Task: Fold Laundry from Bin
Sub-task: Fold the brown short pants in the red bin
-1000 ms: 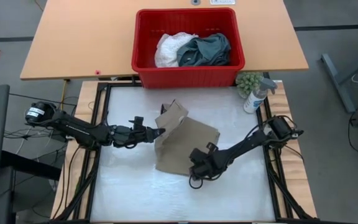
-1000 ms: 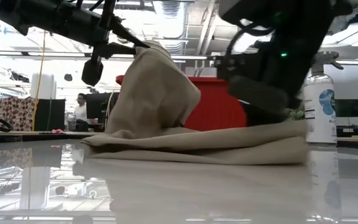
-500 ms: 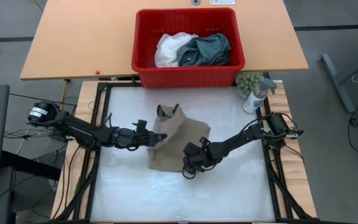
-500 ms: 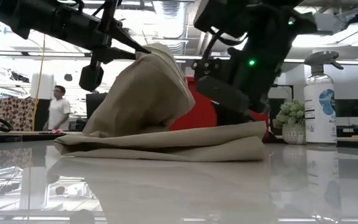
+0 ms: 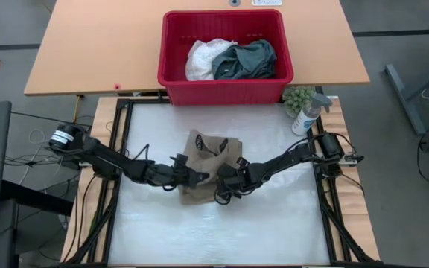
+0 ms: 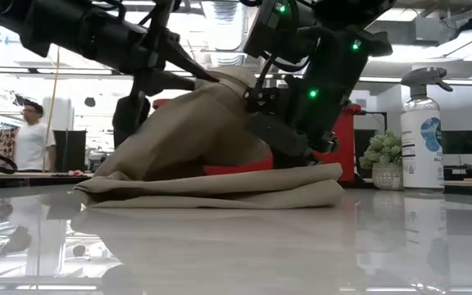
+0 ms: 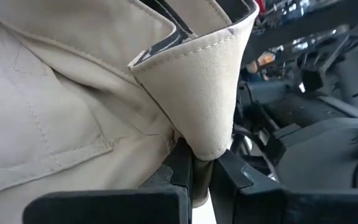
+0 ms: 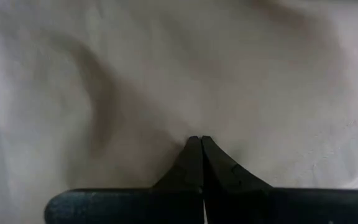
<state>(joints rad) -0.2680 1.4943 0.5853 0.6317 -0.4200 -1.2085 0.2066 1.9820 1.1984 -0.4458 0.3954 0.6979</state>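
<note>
The beige garment [image 5: 213, 160] lies bunched at the middle of the white table [image 5: 274, 223]. Its lower layers are flat on the surface, and one part [image 6: 195, 123] is raised into a peak. My left gripper [image 5: 198, 177] is shut on that raised part, reaching in from the table's left. My right gripper [image 5: 224, 182] is shut on the garment just right of it, slanting down from the right. The red bin [image 5: 226, 82] stands at the far edge and holds a white garment [image 5: 203, 58] and a dark teal one [image 5: 248, 59]. My left gripper pinches a stitched, folded-over edge [image 7: 211, 134] of the beige garment between its two fingers, several layers thick. It comes nearly level from the table's left. The held part stands lifted, and the cloth drapes slack from it to the flat layers [image 6: 220, 192]. My right gripper has its shut fingertips [image 8: 194, 149] sunk in the beige cloth [image 8: 135, 118], slanting down from the right. Creases run into the tips, and how many layers are caught is hidden. The cloth around it lies on the lower layers, not lifted.
A spray bottle [image 5: 304, 115] and a small green plant [image 5: 298, 97] stand at the table's far right corner. A black frame [image 5: 121, 149] borders the table. A person [image 6: 29, 135] stands in the room beyond. Bare table lies toward the near edge.
My left gripper has gone right and down with the raised edge, laying it over the garment. My right gripper has gone toward the table's left, and the garment's right side has come with it. The garment is now narrower and more bunched.
</note>
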